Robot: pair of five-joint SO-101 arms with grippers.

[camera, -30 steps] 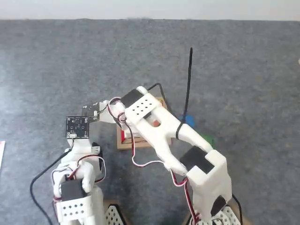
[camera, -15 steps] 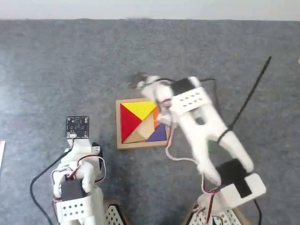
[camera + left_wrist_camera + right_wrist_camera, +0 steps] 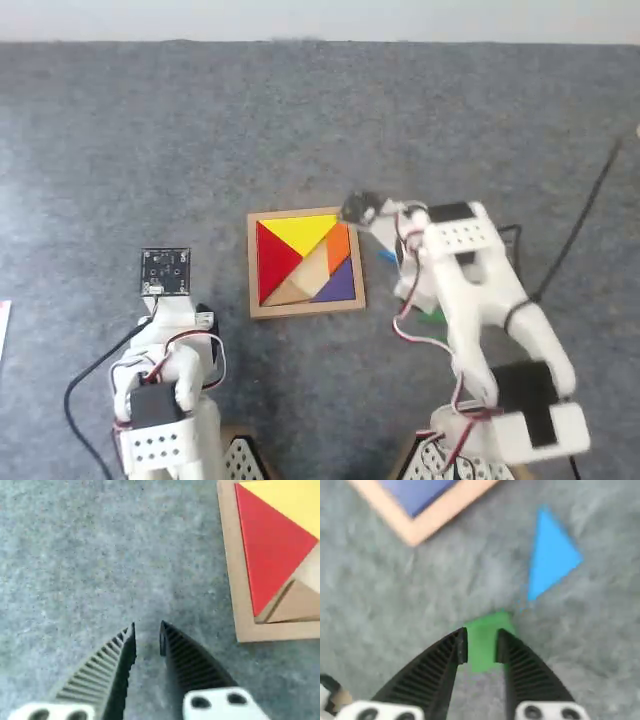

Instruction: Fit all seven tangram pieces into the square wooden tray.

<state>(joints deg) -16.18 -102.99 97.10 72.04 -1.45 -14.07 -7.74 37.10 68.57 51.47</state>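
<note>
item: square wooden tray, recorded at centre of the high view, uncovered once the right arm had been swung off it toward the right of the frame. contents noted: yellow triangle, red triangle, orange, purple and plain-wood pieces. left loose on the grey carpet, right of the tray: blue triangle, small green square piece. right gripper: narrowly parted, poised over the green piece, nothing held. left gripper: slightly parted, empty, parked lower left. two pieces were judged outstanding.
</note>
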